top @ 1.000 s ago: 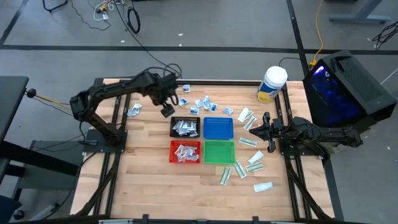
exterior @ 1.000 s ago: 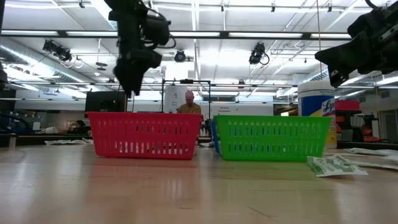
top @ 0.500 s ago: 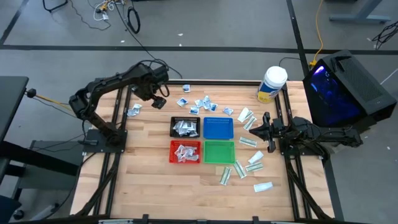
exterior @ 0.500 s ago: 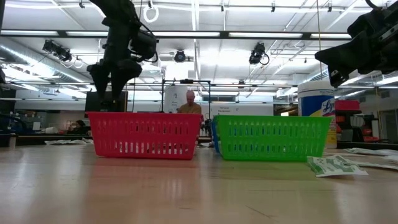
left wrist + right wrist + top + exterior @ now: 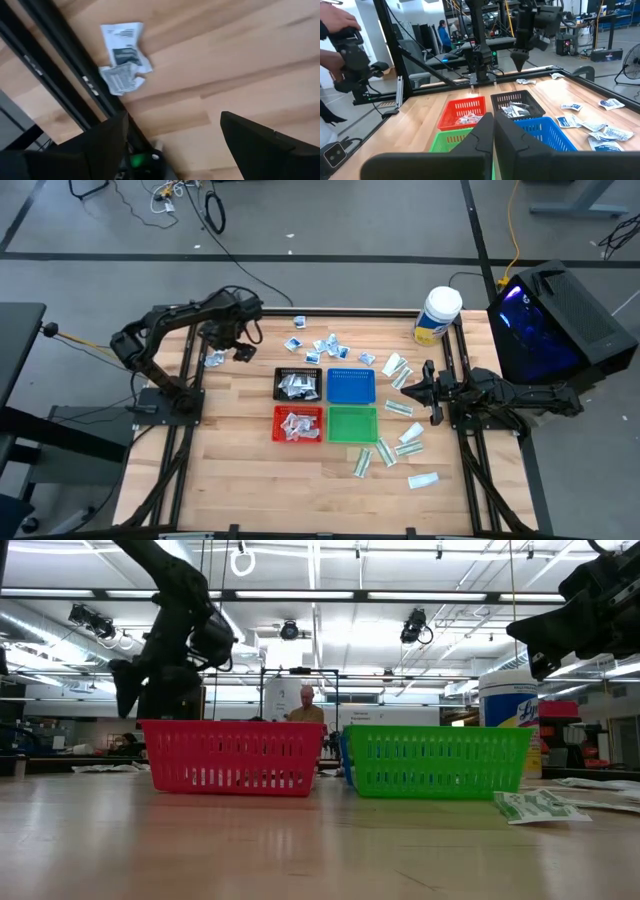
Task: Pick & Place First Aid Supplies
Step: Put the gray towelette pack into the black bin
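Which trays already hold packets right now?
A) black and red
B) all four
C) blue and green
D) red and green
A. In the high view the black tray and red tray each show packets inside, while the blue tray and green tray show only bare mesh floors.

The scene is lit evenly from overhead; long ceiling light strips (image 5: 330,595) are seen in the low view, where they are overexposed and the left arm is reduced to a dark silhouette. A soft sheen is reflected on the wooden table (image 5: 300,840). In the high view only faint, short shadows are cast. Motion blur is shown in the left wrist view, with the near fingers (image 5: 265,147) out of focus. A purple glow is emitted by the computer case (image 5: 520,305).
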Motion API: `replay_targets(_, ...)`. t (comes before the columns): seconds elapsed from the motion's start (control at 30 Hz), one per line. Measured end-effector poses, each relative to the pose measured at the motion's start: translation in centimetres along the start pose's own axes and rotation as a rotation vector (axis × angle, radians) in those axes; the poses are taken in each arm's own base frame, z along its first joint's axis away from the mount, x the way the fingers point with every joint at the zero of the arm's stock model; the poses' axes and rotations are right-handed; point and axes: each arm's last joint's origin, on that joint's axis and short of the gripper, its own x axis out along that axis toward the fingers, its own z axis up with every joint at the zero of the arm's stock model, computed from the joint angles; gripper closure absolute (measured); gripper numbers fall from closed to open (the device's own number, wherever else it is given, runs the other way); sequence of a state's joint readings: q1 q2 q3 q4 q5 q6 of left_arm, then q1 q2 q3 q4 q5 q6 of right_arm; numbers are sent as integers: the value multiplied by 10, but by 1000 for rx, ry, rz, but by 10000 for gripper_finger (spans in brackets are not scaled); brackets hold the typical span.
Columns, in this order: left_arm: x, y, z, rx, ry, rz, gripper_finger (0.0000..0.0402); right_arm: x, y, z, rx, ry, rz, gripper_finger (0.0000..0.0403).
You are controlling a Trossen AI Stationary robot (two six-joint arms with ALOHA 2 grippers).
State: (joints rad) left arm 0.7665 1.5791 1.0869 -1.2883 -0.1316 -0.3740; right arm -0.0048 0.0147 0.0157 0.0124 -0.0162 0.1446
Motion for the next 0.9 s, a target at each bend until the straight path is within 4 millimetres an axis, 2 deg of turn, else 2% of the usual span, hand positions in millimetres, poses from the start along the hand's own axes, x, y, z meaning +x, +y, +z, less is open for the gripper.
replay_targets(0.17,14,9,6,-41,-23,-29,76,0,0,0,0,0,-1,385)
replay_targets(0.53,19,33,17,-111,-58,-9,76,0,0,0,0,0,-1,385)
replay_targets(0.7,27,35,22,-102,-39,6,76,0,0,0,0,0,-1,385)
replay_targets(0.9,46,33,28,-41,18,19,76,0,0,0,0,0,-1,385)
